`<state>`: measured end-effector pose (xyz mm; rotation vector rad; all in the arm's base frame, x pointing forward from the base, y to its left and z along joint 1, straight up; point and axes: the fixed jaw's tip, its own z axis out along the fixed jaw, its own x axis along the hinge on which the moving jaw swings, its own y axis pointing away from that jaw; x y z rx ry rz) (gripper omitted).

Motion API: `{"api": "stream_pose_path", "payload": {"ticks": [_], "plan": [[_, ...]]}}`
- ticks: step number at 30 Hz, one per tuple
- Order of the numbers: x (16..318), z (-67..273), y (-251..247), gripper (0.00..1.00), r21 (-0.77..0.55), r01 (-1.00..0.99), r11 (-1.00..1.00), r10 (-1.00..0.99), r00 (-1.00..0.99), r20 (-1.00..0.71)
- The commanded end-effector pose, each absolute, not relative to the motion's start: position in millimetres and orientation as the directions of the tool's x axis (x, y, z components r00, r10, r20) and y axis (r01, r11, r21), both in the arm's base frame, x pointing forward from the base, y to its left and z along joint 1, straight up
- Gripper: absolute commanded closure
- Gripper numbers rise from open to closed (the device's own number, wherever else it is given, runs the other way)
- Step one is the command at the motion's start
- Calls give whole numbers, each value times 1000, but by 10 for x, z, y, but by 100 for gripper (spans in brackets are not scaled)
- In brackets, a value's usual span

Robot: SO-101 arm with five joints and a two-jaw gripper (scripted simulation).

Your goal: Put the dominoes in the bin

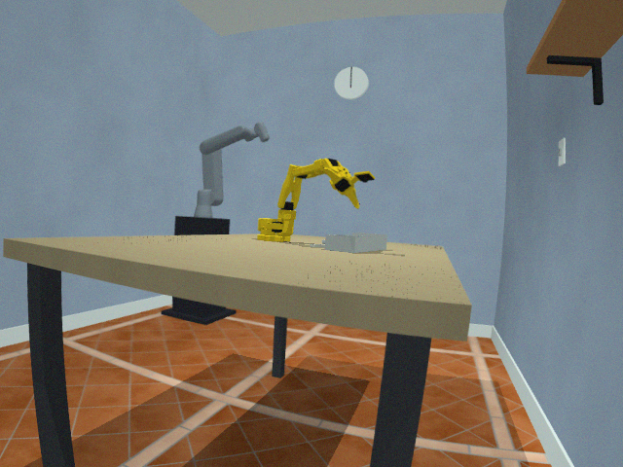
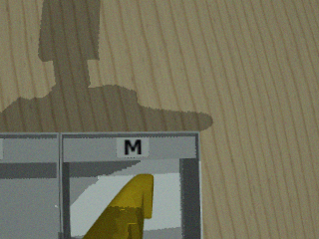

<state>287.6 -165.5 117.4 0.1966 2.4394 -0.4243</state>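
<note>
Grey M bin (image 2: pixel 189 189) beneath spread, unladen jaws.

Open air above bin M; walls on every side of it.

Hovering high over the grey bins (image 1: pixel 356 242) with jaws spread wide and nothing between them: gripper (image 1: pixel 363 190), well clear of the rims in the exterior view. Straight below in the wrist view, the open mouth of the bin marked M (image 2: pixel 190 189), one yellow finger (image 2: pixel 136 201) across part of it. Shared wall to the neighbouring bin (image 2: pixel 30 179) on one side, bare table top (image 2: pixel 259 60) beyond the far and outer walls. Grey arm (image 1: pixel 215 165) standing well behind, off the table.
</note>
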Motion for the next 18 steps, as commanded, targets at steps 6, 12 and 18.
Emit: {"api": "stream_pose_path", "payload": {"ticks": [6, 12, 18], "plan": [[2904, 1130, -1710, 0, -256, 246, 935, 36, -782, -622], [2893, 904, -1703, 0, -234, 231, 944, 59, -820, -570], [2883, 800, -1697, 0, -224, 224, 948, 69, -836, -545]]}}
